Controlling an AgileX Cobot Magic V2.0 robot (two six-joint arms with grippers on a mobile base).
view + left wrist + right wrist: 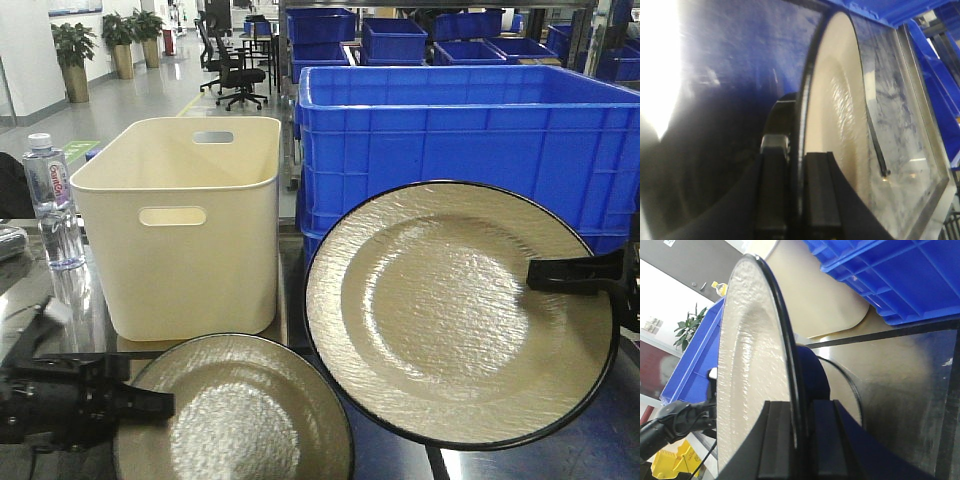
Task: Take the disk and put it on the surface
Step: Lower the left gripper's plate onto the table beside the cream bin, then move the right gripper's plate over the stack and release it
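Clamping the right rim of a raised disk [440,310], the right gripper [565,272] holds it steeply tilted, face toward the front camera. The left gripper [150,403] pinches the left rim of a second disk [240,420], which is also steeply tilted, face toward the front camera, low over the surface [910,405]; contact cannot be told. Behind stand a cream bin [190,230] and a blue crate [470,130].

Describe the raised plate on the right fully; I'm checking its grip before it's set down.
The raised plate is round and beige, with a rippled glossy face, a sunken centre and a thin black rim; it looks like glazed ceramic. It hangs tilted, face toward the front camera, before the blue crate. The right pincer clamps its rim.
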